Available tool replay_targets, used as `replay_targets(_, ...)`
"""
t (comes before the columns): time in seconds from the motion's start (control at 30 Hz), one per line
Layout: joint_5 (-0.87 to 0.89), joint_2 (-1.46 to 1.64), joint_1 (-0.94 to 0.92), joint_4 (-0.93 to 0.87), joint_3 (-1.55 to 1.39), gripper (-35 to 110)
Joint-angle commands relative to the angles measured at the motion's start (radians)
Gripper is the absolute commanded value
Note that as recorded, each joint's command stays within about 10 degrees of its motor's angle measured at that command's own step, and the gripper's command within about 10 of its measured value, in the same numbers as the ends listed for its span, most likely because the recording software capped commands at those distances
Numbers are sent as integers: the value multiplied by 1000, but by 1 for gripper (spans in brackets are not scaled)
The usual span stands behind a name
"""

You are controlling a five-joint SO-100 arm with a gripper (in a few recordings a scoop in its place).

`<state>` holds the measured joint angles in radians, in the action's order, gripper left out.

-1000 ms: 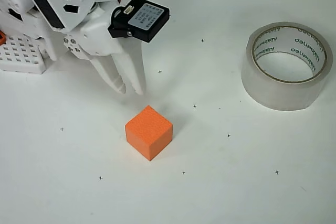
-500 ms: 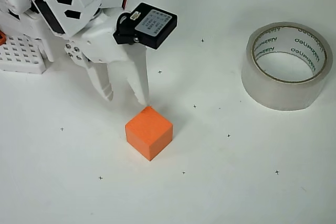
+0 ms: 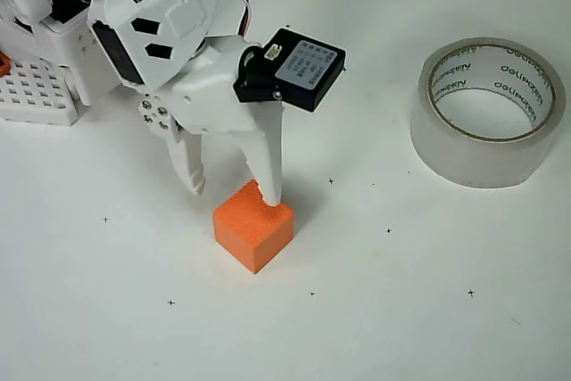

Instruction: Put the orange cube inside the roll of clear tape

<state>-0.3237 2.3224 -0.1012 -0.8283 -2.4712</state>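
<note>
The orange cube (image 3: 251,234) rests on the white table a little left of centre in the overhead view. My white gripper (image 3: 234,192) hangs right over its upper-left corner, open. One finger (image 3: 268,167) overlaps the cube's top back edge, the other finger (image 3: 190,167) ends just to the cube's upper left. Whether the finger touches the cube cannot be told. The roll of clear tape (image 3: 487,111) lies flat at the right, its hole facing up, green lettering on the pale core.
A white perforated block (image 3: 36,91) with a tiny orange piece (image 3: 4,63) sits at the left edge behind my arm. Small black cross marks dot the white table (image 3: 401,310).
My gripper has moved right and down the picture toward the cube, and its fingers have spread from nearly together to wide apart. Cube and tape have stayed put.
</note>
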Motion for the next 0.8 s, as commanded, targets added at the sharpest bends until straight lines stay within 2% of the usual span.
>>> replay_targets(0.0, -15, -6, -12, 26, 69, 40)
replay_targets(0.77, -78, -281, -23, 130, 187, 42)
